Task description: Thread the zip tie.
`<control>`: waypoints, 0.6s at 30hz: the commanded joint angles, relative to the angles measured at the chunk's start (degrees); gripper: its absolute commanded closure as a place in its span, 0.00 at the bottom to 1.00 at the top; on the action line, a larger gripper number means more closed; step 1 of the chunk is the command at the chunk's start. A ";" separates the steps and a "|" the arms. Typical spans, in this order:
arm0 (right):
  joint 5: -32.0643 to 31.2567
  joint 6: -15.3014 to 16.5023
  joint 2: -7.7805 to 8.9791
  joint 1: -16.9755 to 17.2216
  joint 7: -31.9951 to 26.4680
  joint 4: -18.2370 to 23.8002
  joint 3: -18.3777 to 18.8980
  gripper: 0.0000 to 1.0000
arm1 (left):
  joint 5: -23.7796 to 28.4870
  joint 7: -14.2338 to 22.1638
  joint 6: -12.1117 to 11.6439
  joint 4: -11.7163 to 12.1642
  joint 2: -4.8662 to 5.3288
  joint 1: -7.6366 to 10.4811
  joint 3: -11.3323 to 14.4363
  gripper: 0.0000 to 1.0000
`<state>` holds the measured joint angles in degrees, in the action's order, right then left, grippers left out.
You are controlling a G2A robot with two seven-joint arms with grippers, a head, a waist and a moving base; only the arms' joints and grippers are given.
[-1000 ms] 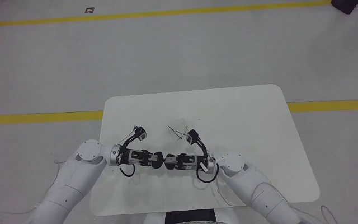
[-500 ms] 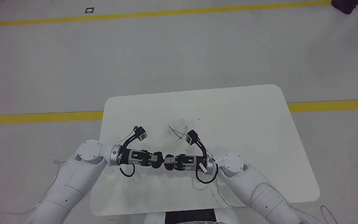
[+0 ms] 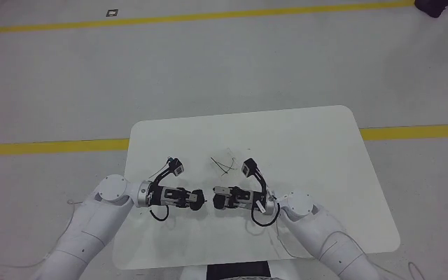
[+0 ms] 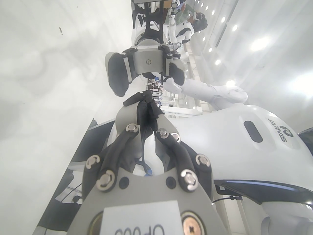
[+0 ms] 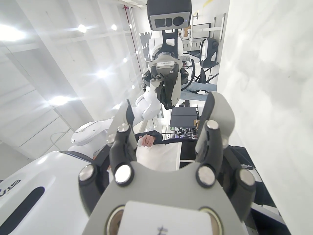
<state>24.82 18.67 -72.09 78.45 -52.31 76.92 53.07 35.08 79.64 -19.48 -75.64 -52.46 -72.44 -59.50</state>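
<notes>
Two grippers are facing tip to tip over table (image 3: 315,140); left gripper (image 3: 199,200) is clenching, right gripper (image 3: 216,199) is gaping; zip ties (image 3: 222,164) are lying just beyond, strands slanting in a V.

Robot lab: yellow floor lines (image 3: 210,15), other robot (image 4: 183,29).

Thin dark zip tie (image 3: 222,165) on table (image 3: 315,140)

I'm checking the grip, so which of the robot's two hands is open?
The right hand is the open one, with its two fingers spread wide apart. The left hand has its fingertips pinched together.
</notes>
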 commanded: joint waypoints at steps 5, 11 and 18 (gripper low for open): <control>0.00 0.00 0.00 0.02 0.00 0.02 0.00 0.00 | 0.00 0.00 0.00 0.00 0.00 0.00 0.00 1.00; 0.00 0.00 0.00 0.02 0.00 0.02 0.00 0.00 | 0.66 -1.70 0.04 -0.19 -0.05 -0.42 0.05 1.00; 0.00 0.00 0.00 0.02 0.00 0.02 0.00 0.00 | 4.54 0.00 0.00 -0.21 0.57 -1.85 -5.27 1.00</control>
<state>24.82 18.67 -72.08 78.47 -52.31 76.94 53.08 39.00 79.61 -19.48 -75.58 -51.92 -73.90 -63.98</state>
